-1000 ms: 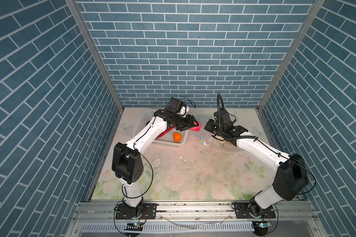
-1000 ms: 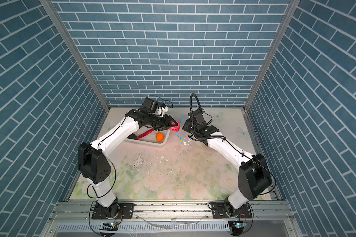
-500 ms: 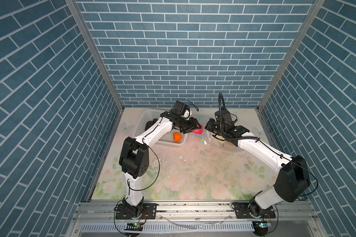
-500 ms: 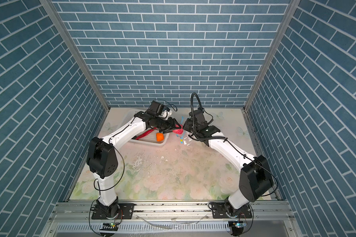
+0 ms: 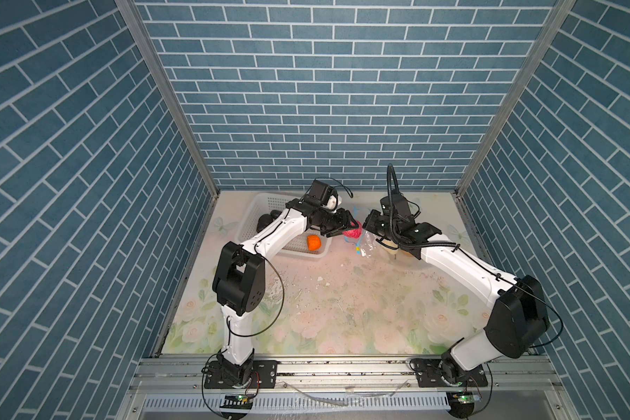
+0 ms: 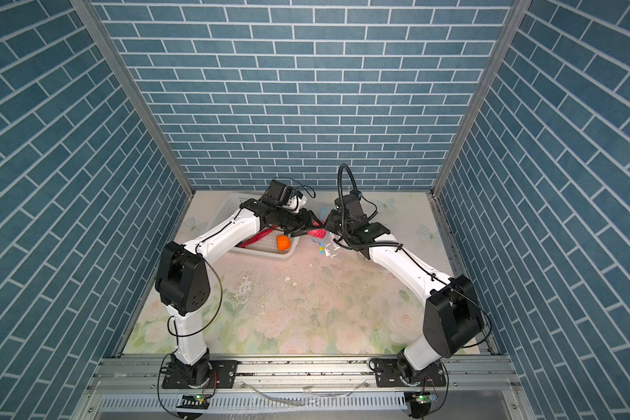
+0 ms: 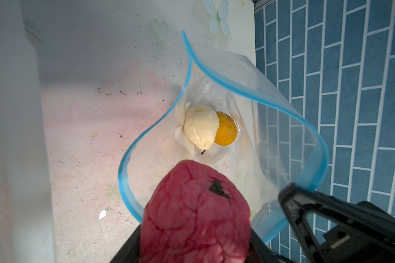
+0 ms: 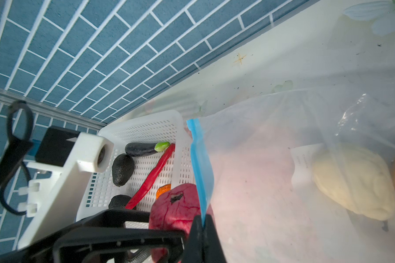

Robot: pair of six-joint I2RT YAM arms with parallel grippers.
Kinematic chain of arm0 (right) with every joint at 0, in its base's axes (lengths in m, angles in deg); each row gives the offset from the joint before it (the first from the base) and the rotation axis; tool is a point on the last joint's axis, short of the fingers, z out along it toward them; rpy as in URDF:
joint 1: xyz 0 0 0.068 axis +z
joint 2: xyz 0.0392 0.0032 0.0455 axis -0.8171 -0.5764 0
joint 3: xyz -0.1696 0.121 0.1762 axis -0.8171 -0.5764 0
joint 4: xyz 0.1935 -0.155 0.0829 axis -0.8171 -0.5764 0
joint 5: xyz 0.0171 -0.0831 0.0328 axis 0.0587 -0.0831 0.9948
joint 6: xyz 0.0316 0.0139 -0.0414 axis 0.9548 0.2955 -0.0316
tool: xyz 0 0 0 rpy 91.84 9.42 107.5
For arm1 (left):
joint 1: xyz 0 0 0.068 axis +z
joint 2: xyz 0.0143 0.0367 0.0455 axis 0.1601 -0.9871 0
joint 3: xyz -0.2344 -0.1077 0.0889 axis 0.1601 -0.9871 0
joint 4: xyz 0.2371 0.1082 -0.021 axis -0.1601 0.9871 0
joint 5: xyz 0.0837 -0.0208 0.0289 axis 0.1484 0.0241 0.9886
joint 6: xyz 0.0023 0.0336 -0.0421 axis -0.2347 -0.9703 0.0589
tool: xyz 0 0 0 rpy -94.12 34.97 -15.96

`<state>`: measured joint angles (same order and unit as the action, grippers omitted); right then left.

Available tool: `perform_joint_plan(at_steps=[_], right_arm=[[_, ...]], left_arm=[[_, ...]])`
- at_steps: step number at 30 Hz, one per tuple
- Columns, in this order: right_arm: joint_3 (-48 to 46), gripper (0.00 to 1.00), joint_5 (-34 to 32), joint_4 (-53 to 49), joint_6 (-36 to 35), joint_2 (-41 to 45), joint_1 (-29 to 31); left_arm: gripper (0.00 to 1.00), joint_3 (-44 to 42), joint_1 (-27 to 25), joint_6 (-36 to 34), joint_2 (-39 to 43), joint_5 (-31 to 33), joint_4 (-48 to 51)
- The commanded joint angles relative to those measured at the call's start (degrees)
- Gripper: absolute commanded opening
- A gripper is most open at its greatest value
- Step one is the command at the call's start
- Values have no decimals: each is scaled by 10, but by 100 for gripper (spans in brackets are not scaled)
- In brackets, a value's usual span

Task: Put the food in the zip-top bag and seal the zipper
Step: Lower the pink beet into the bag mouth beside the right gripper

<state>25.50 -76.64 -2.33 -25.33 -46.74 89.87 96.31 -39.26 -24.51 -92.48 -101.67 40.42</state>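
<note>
Scuffed floral tabletop [image 5: 324, 309] under zip-top bag [image 7: 237, 75]; 3 blue-brick walls [image 5: 324, 91].

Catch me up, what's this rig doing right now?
The left gripper holds a pink fruit at the open mouth of the bag, not yet dropped in. The right gripper is shut on the zipper, holding that mouth up. A cream pear and an orange fruit already lie in the bag. The basket holds a chili, black pieces and an orange lump.
</note>
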Motion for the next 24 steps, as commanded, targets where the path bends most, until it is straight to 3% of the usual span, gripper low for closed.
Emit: perform_joint_plan(at_steps=[1,24], right_arm=[[11,0,2,14,11,14,-3],[12,0,4,13,11,8,-3]], left_arm=[[50,-11,-3,-3,-7,-9,-9],[50,30,-23,-35,-45,-21,36]])
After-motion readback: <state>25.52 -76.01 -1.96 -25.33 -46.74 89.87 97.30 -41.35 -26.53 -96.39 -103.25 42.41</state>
